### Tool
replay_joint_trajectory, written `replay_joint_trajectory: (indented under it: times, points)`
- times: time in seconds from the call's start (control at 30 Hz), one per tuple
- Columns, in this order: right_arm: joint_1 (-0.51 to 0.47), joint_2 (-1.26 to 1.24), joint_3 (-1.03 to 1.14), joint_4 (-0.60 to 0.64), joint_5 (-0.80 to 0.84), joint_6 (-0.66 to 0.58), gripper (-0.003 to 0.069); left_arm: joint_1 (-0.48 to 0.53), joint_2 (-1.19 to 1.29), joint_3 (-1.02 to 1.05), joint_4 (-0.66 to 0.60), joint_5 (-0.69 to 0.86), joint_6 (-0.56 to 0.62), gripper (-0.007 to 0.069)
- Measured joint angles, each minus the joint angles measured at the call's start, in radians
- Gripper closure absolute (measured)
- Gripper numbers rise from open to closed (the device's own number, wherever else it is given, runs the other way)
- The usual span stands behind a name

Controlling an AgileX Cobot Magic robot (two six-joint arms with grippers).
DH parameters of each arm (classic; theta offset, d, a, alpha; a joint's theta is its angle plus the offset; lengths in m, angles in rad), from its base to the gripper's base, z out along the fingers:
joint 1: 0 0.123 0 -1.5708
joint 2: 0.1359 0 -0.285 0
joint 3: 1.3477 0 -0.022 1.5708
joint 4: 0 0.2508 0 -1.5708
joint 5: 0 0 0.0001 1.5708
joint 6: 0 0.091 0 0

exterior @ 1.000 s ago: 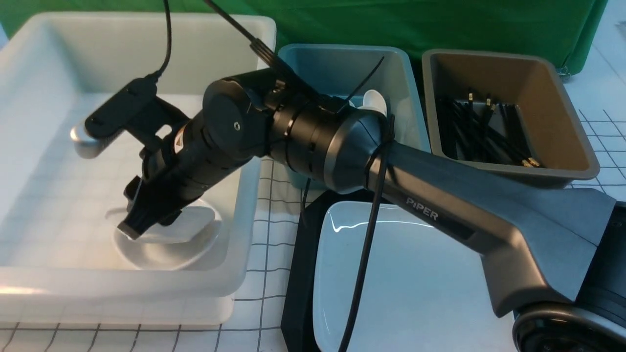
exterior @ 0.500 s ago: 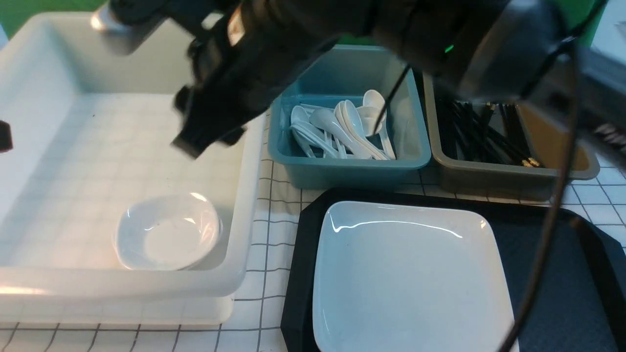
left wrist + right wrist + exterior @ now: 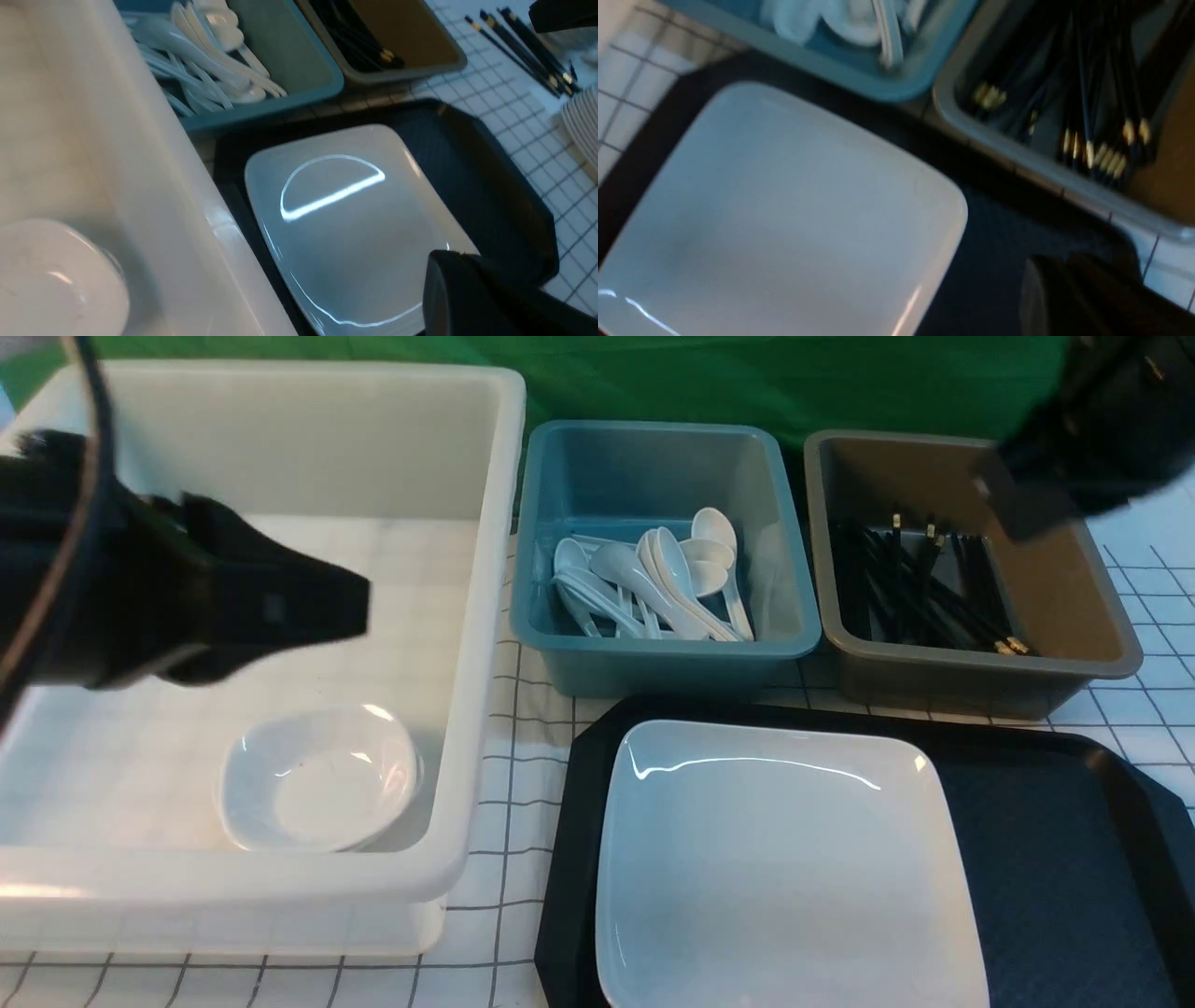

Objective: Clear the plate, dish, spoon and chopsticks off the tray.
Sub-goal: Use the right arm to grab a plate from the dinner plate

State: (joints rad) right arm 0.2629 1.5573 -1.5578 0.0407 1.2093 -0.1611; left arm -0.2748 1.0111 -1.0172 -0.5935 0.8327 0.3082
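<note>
The large white plate [image 3: 784, 859] lies on the left part of the black tray [image 3: 1055, 859]; nothing else shows on the tray. A small white dish [image 3: 317, 779] sits in the white tub [image 3: 485, 616]. Several spoons [image 3: 653, 579] lie in the teal bin and black chopsticks [image 3: 924, 588] in the brown bin. My left gripper [image 3: 359, 607] hangs over the tub, shut and empty; in the left wrist view it [image 3: 460, 255] only overlaps the plate [image 3: 345, 224]. My right gripper [image 3: 1022, 518], blurred, is over the brown bin, shut and empty; in the right wrist view it [image 3: 1059, 266] is above the tray [image 3: 1008, 224].
The teal bin [image 3: 653, 663] and brown bin [image 3: 980, 681] stand just behind the tray. The tub is left of the tray. In the left wrist view, loose chopsticks [image 3: 523, 51] and a stack of plates [image 3: 584, 126] lie on the gridded cloth beyond the tray.
My right arm has lifted off the dish in the tub and swung back to the right, over the brown bin. My left arm has come in from the left over the tub.
</note>
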Motion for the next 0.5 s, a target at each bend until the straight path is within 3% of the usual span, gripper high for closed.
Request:
replay_joint_trajectory:
  times: [0.1, 0.17, 0.23, 0.37, 0.5]
  points:
    - [-0.089, -0.02, 0.185, 0.067, -0.063, -0.035, 0.0483, -0.13, 0.078, 0.0, 0.087, -0.024, -0.054, 0.0627]
    - [-0.109, -0.02, 0.242, 0.089, -0.102, -0.051, 0.0449, -0.165, 0.108, 0.0, 0.106, -0.027, -0.059, 0.0627]
    - [-0.146, -0.016, 0.364, 0.14, -0.217, -0.083, 0.0371, -0.231, 0.177, 0.0, 0.131, -0.038, -0.067, 0.0627]
    - [-0.164, 0.037, 0.475, 0.249, -0.386, -0.174, 0.0289, -0.287, 0.276, 0.0, 0.142, -0.107, -0.073, 0.0627]
    - [-0.164, 0.124, 0.479, 0.326, -0.461, -0.234, 0.0255, -0.297, 0.33, 0.0, 0.138, -0.168, -0.037, 0.0627]
